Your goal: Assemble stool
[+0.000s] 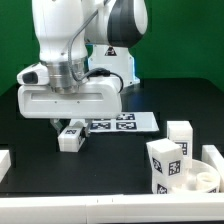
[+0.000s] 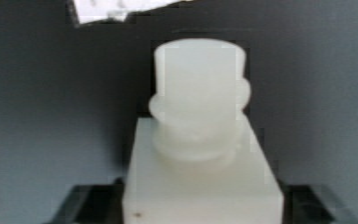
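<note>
A white stool leg (image 2: 197, 120) fills the wrist view: a blocky body with a rounded peg at its far end. My gripper (image 2: 197, 208) is shut on it, one dark finger (image 2: 83, 206) pressed against each flat side. In the exterior view the gripper (image 1: 69, 124) hangs low over the black table, and the tagged leg (image 1: 70, 137) pokes out beneath it, at or just above the surface. The round seat ring (image 1: 200, 181) lies at the exterior view's lower right. Two more tagged legs (image 1: 164, 162) (image 1: 180, 135) stand beside it.
The marker board (image 1: 125, 123) lies flat on the table just to the exterior view's right of the held leg; its corner shows in the wrist view (image 2: 123, 10). A low white rail (image 1: 5, 160) borders the table at the left and front edges.
</note>
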{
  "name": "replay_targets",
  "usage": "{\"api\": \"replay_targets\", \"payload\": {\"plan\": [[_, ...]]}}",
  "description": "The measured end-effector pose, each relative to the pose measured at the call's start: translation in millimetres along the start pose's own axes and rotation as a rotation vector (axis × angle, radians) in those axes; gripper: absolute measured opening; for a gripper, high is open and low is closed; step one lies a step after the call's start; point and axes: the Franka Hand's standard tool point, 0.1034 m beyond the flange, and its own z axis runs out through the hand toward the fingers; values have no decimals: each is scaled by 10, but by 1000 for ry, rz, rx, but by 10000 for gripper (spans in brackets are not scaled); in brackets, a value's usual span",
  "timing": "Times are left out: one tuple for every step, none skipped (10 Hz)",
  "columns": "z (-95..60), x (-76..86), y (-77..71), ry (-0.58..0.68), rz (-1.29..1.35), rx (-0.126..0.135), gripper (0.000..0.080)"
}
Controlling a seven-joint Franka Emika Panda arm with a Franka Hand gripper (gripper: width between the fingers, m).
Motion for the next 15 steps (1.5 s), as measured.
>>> {"api": "replay_targets", "payload": {"plan": [[3,-8,-17,-18,0,8,524],[-18,-18,-10,-45,6,20,623],[-99,5,-10,-115,29,50,623],[-196,95,-63,-226,41,80,641],[-282,285,-79,-290,30,99,641],[-339,342,-111,-361,50,113,648],[-360,322,-210,-398,52,113,649],[-344,246,-233,-471,42,126,649],[-331,235,-232,-547,44,139,649],[-320,248,-235,-605,37,149,649],[-341,242,-170,-733,24,169,649],[-354,344,-80,-825,16,190,649],[-411,428,23,-904,-6,202,649],[-466,476,110,-998,-1,186,649],[-423,533,105,-1012,6,176,649]]}}
